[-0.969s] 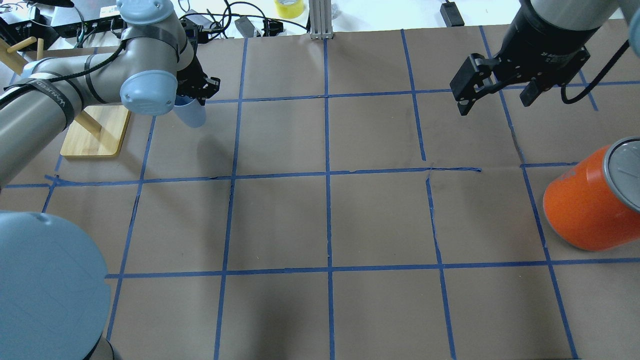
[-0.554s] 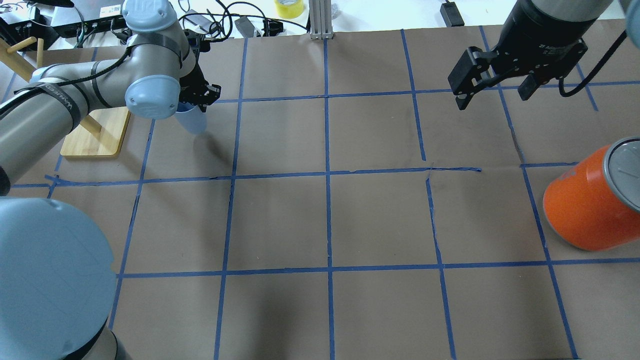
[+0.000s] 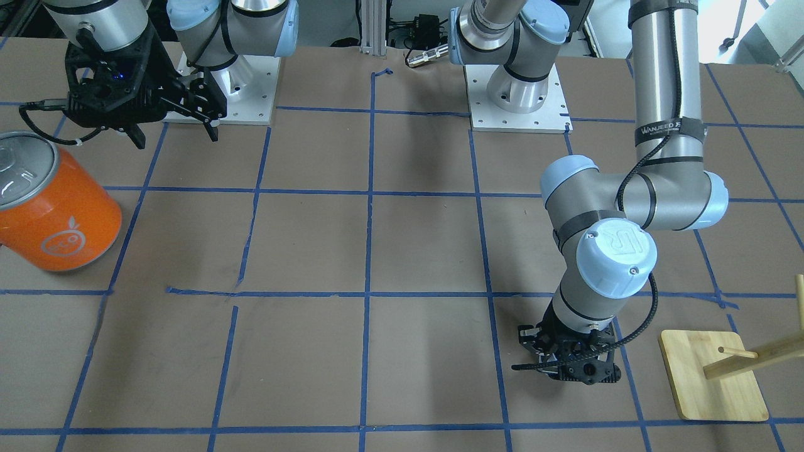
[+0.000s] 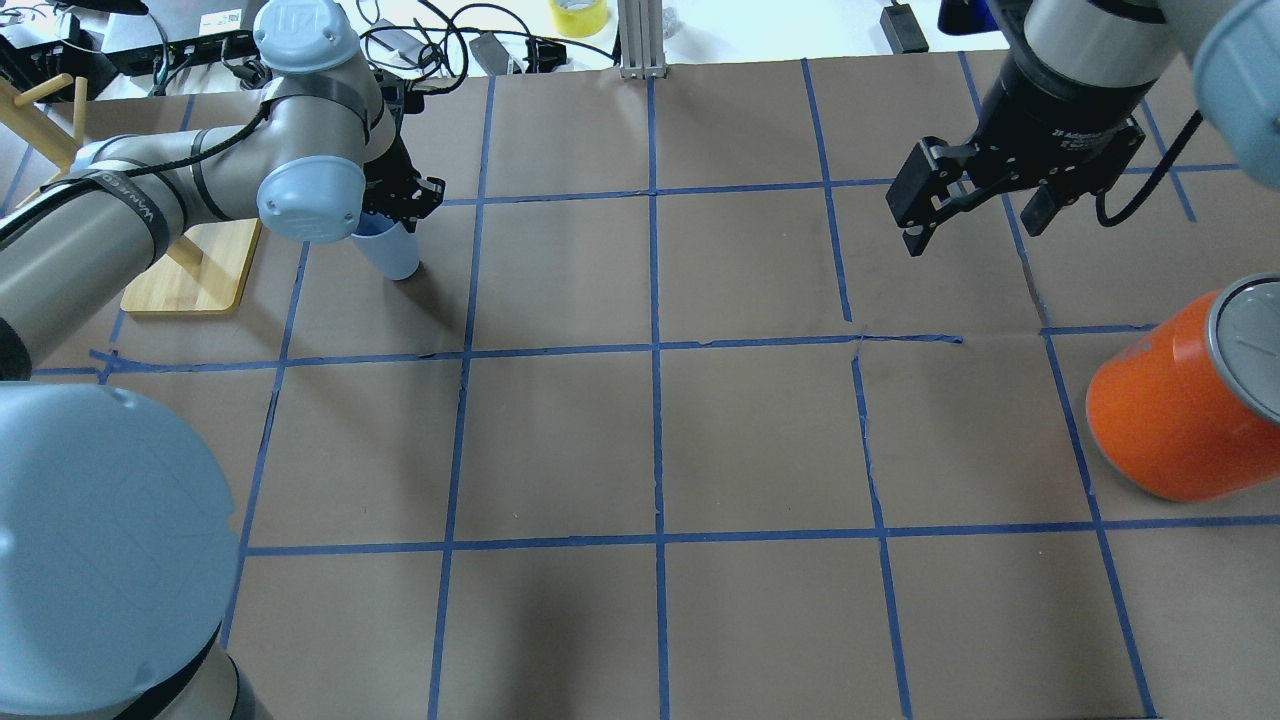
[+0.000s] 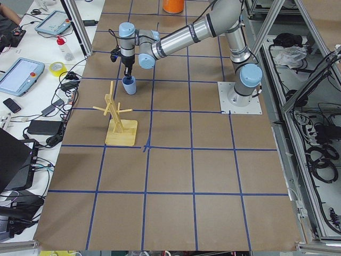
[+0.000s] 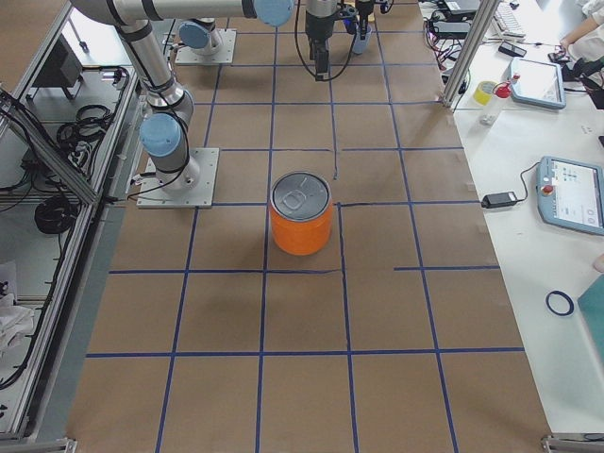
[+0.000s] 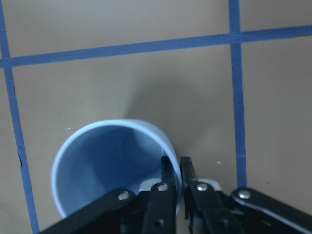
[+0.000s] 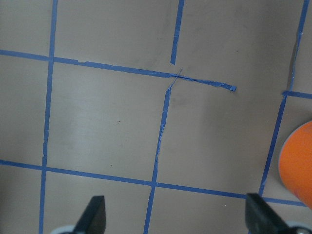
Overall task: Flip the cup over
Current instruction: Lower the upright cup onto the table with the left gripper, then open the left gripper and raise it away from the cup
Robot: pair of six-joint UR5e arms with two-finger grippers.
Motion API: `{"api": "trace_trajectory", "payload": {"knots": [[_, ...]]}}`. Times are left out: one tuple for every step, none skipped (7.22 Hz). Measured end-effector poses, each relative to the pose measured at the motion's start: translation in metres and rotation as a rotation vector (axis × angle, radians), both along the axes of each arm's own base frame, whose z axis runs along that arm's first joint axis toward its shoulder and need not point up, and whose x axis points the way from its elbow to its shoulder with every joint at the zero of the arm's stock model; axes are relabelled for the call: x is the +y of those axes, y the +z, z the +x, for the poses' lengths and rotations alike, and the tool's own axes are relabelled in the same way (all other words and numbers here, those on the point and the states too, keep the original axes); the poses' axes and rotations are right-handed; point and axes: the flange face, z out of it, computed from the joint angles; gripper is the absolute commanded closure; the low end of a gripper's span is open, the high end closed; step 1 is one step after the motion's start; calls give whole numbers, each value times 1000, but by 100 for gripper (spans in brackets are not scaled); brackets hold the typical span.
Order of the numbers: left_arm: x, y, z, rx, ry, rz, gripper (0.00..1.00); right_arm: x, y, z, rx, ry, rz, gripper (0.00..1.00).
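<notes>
The left gripper (image 7: 174, 165) is closed on the wall of the cup (image 7: 109, 168): one finger is inside the mouth, the other is outside, and the rim is pinched between them. The cup hangs straight below the jaws. Its long axis is roughly vertical, with the open mouth up toward the wrist and the base down toward the table (image 4: 750, 430). The base looks to be at the brown paper or just above it; I cannot tell whether it touches.

The cup is a small, pale lavender-blue plastic cup, plain and handleless, narrowing from a wider rim to a smaller base. Its inside is darker and empty. It sits inside one taped square on the robot's left, at the far side of the table, just beside a blue tape line.

With the mouth already up, the flip seems almost done. What remains is probably letting go, and that depends on the inner finger. It must come up along the cup's axis and clear the rim, or a light cup like this may tip.

A little further out, the wooden peg stand (image 4: 190, 270) stands near the cup, apart from it.

Across the table, the right gripper (image 4: 968, 222) hovers with its jaws wide apart, holding nothing, well away from the cup; the left arm is the nearer one. Beyond it stands the orange can (image 4: 1170, 410), which has a silver lid.
</notes>
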Motion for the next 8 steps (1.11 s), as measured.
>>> {"api": "trace_trajectory", "payload": {"knots": [[1,2,0,-1,2,2,0,-1,1,0,2,-1,-13,0],[4,9,-1,-1,6,4,0,-3,2,-1,4,-1,-30,10],[8,25,-3,1,10,12,0,-5,5,-2,9,-5,-42,28],[16,52,-5,4,24,22,0,-6,8,-4,23,-9,-50,36],[29,92,-6,7,49,26,0,-6,10,-6,41,-7,-56,29],[45,137,-6,7,63,21,0,-6,12,-6,52,-4,-59,5],[65,175,-7,7,68,22,0,-6,12,-6,57,-5,-60,0],[88,207,-9,9,66,29,0,-6,13,-7,62,-6,-64,0]]}}
